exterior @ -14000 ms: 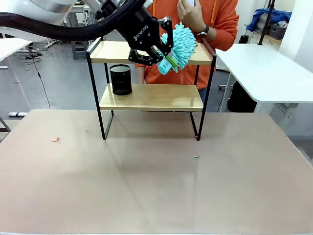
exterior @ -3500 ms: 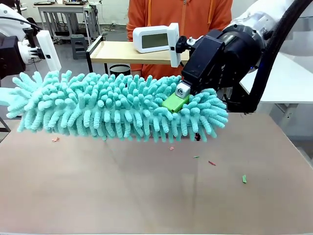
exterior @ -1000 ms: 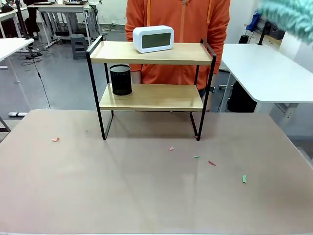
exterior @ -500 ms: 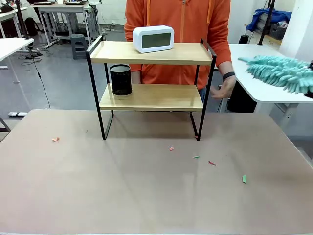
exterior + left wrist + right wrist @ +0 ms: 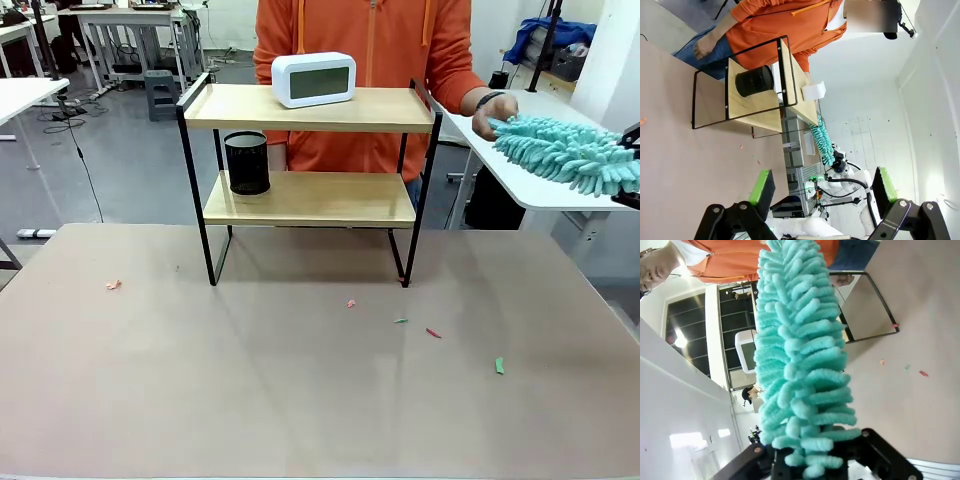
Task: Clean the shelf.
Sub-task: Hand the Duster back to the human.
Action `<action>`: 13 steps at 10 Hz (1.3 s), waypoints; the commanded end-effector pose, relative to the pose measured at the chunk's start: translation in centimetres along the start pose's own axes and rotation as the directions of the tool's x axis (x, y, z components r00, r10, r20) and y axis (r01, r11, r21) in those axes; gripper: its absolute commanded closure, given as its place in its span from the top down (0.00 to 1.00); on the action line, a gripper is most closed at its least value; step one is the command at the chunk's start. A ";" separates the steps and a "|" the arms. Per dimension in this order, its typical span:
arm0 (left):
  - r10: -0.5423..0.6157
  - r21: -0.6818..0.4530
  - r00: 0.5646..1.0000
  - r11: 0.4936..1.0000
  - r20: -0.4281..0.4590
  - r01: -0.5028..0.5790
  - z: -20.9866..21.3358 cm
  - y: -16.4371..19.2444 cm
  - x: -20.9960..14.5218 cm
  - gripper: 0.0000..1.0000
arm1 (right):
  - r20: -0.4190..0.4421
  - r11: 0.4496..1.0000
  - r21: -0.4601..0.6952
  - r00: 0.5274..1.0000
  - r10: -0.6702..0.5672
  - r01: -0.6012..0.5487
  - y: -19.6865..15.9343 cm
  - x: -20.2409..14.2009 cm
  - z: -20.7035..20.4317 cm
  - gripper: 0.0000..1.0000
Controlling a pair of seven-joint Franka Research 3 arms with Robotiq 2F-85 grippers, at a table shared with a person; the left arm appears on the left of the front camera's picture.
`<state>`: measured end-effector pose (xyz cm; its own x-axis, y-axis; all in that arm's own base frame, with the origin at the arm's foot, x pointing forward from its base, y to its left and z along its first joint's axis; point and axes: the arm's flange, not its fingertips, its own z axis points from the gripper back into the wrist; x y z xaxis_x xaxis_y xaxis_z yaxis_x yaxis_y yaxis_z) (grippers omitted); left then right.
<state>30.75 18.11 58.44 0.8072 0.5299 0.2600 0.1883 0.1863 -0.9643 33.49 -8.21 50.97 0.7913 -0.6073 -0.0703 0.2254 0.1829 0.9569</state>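
The shelf (image 5: 310, 198) stands at the far middle of the brown table, with a white clock (image 5: 313, 79) on its top board and a black mesh cup (image 5: 246, 163) on the lower board. At the right edge a fluffy teal duster (image 5: 565, 152) lies roughly level in the air, its tip pointing left. My right gripper (image 5: 815, 460) is shut on the duster's (image 5: 800, 365) base. The person's hand (image 5: 494, 110) touches the duster's tip. My left gripper (image 5: 822, 187) is open with nothing between its green pads, and the shelf (image 5: 752, 102) lies far ahead of it.
Small red and green scraps (image 5: 432, 333) lie on the table (image 5: 300, 400) in front of the shelf, another scrap (image 5: 113, 285) at the left. A person in orange stands behind the shelf. A white side table (image 5: 540, 150) is at the right.
The duster has moved to the left and hangs level at the right edge. The person's hand has risen from beside the shelf to the duster's tip.
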 end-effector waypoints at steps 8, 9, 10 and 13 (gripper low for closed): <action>-0.003 -0.010 1.000 1.000 -0.001 0.003 0.2 -0.2 0.0 1.00 | -0.020 1.000 -0.006 1.000 0.015 -0.015 0.3 -0.1 -0.1 0.94; -0.003 -0.010 1.000 1.000 -0.001 0.003 0.2 -0.2 0.0 1.00 | -0.023 1.000 -0.007 1.000 0.019 -0.019 0.4 -0.1 -0.1 1.00; -0.003 -0.010 1.000 1.000 -0.001 0.003 0.2 -0.2 0.0 1.00 | -0.031 1.000 -0.007 0.999 0.030 -0.030 0.6 -0.1 -0.2 1.00; 0.000 0.000 1.000 1.000 0.000 0.000 0.0 0.0 0.0 1.00 | -0.082 0.998 0.022 0.995 0.065 -0.064 1.2 -1.1 -0.4 1.00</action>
<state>30.75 18.11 58.43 0.8073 0.5298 0.2599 0.1882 0.1863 -0.9643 33.42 -6.95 51.58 0.8247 -0.5630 -0.0545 0.2000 0.2001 0.9591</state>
